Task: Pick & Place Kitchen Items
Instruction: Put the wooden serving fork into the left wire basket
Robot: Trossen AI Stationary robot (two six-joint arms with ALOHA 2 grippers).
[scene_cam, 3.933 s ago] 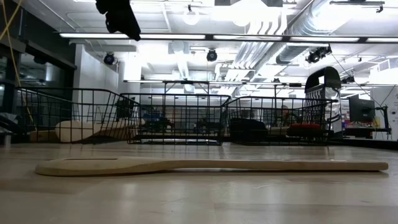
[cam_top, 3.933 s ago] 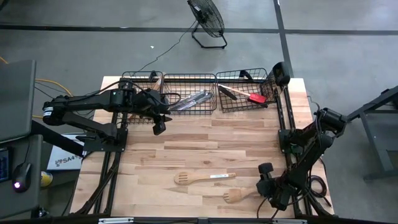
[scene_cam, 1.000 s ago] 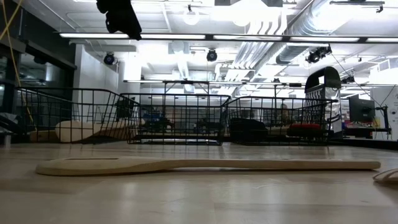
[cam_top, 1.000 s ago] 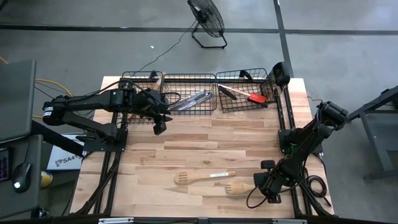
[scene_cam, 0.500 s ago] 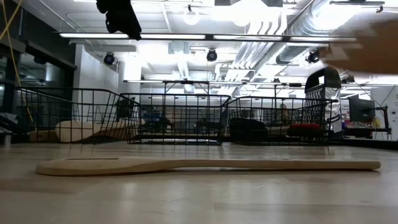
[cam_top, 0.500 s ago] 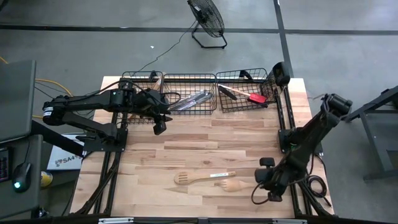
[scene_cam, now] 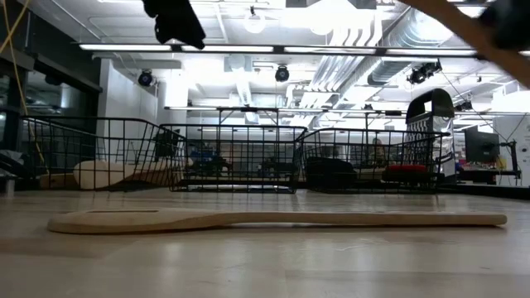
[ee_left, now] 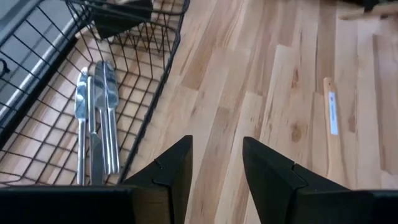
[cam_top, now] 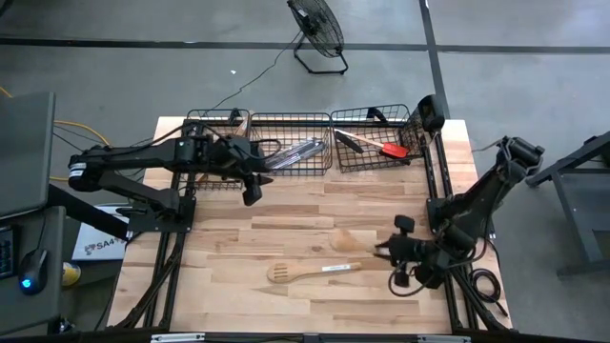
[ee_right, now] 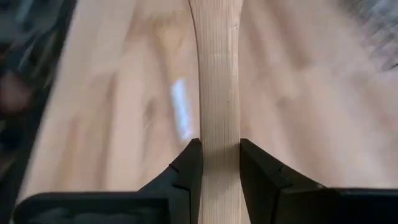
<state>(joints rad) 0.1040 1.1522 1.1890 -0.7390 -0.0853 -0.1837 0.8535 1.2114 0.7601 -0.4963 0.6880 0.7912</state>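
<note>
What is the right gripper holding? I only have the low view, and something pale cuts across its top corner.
Observer: The right gripper is shut on a wooden spoon, gripped by the handle.
Operator: Is it off the table?
Observer: The high view shows its head over bare table, beyond the slotted spatula.
Operator: And the left gripper?
Observer: The left gripper is open and empty beside the basket holding silver cutlery.

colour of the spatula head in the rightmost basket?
Red. The spatula head lies in the rightmost basket; the high view shows it best.
</note>
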